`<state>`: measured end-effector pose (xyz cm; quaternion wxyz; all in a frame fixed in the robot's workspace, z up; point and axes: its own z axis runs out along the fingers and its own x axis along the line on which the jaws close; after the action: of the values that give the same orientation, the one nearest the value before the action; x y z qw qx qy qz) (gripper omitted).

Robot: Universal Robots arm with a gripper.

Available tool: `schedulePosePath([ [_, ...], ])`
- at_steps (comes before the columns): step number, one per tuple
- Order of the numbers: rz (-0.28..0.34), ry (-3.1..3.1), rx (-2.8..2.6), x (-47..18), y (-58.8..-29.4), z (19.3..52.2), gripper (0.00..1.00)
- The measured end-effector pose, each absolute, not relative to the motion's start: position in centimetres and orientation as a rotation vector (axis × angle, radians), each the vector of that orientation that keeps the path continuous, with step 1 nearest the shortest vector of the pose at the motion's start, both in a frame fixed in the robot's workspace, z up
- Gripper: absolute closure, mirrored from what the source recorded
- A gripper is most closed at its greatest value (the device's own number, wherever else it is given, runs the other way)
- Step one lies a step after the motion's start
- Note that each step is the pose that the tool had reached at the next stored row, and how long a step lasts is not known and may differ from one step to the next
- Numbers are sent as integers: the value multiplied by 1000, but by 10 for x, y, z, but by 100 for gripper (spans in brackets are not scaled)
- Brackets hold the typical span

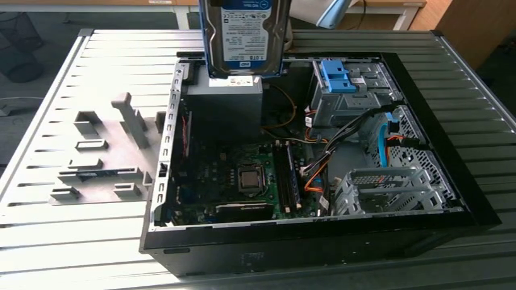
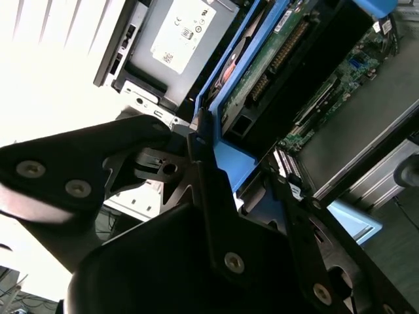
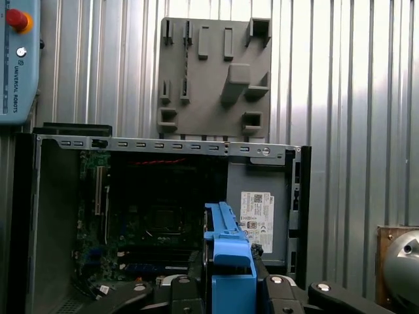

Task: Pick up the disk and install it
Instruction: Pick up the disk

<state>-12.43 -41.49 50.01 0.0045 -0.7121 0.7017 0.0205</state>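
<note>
Currently grips disk (image 1: 243, 36) by blue carrier frame (image 3: 229, 261), jaws clenched; holds it upright above open computer case (image 1: 306, 244).

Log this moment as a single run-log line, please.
gripper: shut on disk | disk: upright, held over open computer case | install: not yet done

Robotics lab or workshop; slatted metal table (image 1: 64, 254) carries an opened computer case (image 1: 322, 248) and a grey fixture plate (image 1: 105, 163); teach pendant (image 3: 16, 65) with red stop button (image 3: 16, 19) near the case; gripper (image 3: 228, 261) clamps the disk (image 1: 241, 36); wooden desks (image 1: 387, 7) behind the table.
</note>
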Motion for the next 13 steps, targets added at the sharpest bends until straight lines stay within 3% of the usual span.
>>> schedulePosePath([
  [13,64,2198,-2231,-109,-416,500,63],
])
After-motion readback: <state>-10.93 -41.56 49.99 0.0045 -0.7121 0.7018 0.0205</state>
